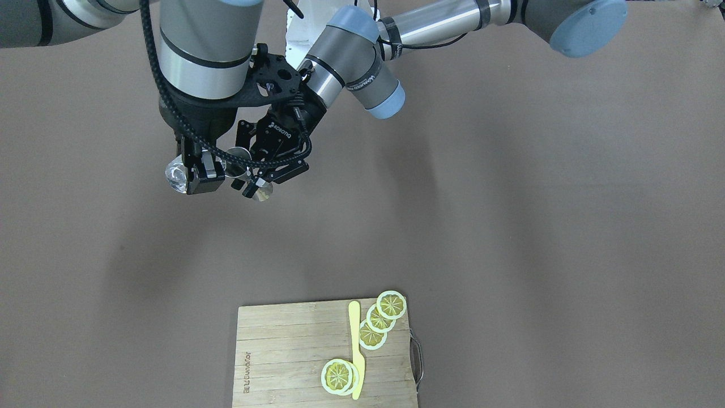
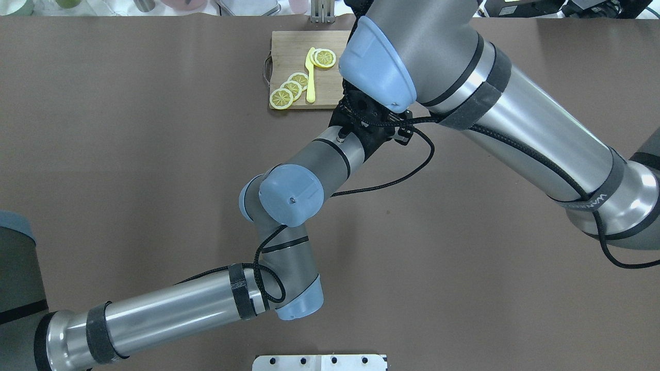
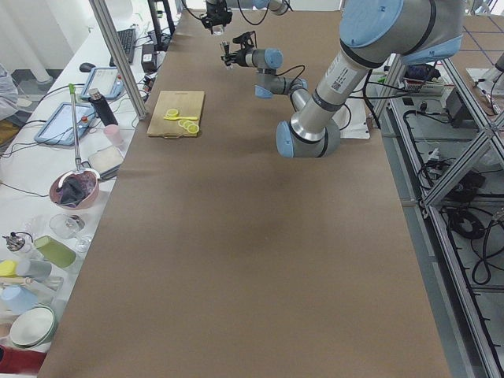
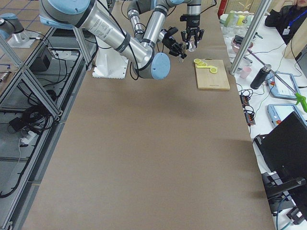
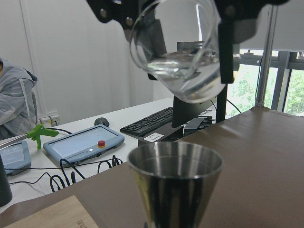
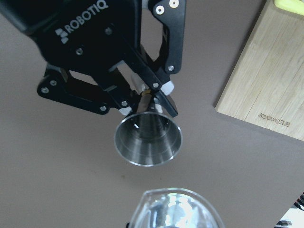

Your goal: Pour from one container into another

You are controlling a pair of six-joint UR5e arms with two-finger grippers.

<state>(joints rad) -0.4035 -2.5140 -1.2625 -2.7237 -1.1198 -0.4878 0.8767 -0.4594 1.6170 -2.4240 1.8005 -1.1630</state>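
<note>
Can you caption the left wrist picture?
A tilted glass cup hangs above a metal jigger, ready to pour.

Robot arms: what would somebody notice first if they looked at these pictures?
First, the clear glass cup, tilted in the right gripper up in the air, right above the shiny metal jigger, which the left gripper pinches at its waist. Next, the yellow lemon slices on the wooden cutting board, on the side far from the robot.

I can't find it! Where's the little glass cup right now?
In the left wrist view the glass cup hangs tilted in the air, held by the right gripper, just above the open mouth of the silver jigger.
</note>
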